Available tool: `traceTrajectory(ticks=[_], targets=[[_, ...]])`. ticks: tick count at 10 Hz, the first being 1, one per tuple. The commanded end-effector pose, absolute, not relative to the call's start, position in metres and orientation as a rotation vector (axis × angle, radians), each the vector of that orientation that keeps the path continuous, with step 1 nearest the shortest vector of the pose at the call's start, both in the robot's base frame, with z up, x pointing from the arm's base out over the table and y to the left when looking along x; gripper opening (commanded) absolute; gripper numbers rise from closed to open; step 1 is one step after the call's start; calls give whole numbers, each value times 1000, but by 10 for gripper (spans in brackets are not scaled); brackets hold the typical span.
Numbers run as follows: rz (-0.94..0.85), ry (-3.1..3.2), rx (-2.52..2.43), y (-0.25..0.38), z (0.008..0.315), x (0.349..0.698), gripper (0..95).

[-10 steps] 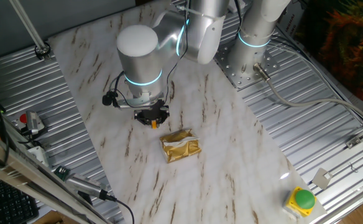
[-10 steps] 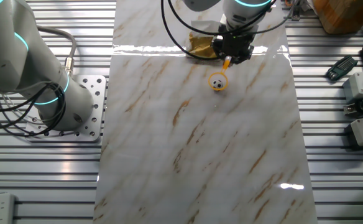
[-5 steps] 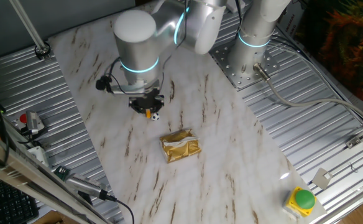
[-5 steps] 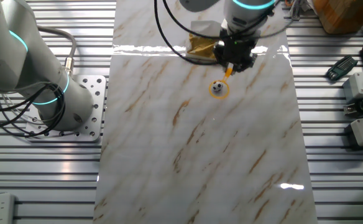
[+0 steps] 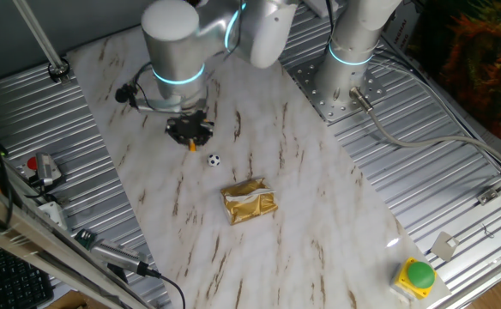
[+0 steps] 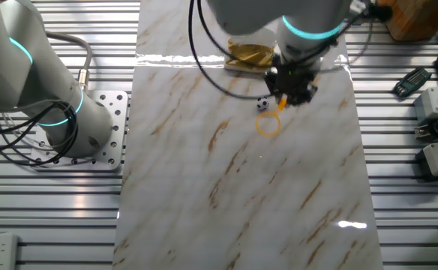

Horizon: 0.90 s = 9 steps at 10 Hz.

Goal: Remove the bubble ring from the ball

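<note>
Tool (image 6: 291,94) pinches bubble ring (image 6: 268,124) by its handle; loop now beside ball (image 6: 262,104), not around it. Next: set ring down, release.

The bubble ring (image 6: 268,124) is orange-yellow. The ball (image 5: 214,160) is white with black patches. The foil packet (image 5: 250,202) is gold (crumpled, reflective). The table (image 6: 241,195) is white marble with brown veining. The button (image 5: 419,273) is green on a yellow base.
</note>
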<state>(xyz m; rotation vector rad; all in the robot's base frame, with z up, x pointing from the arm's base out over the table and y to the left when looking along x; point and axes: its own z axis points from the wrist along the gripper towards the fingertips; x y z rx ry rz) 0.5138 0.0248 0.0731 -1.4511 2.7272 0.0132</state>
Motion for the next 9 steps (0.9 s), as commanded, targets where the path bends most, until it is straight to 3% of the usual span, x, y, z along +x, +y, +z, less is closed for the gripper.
traceTrajectory(ticks=[1,3,4,5,9], targets=[[16,2751,-1421,14,75,510,0],[9,2725,-1435,14,76,509,0],[20,2716,-1448,14,76,509,570],[19,2710,-1463,13,76,509,760],[24,2700,-1477,13,76,509,760]])
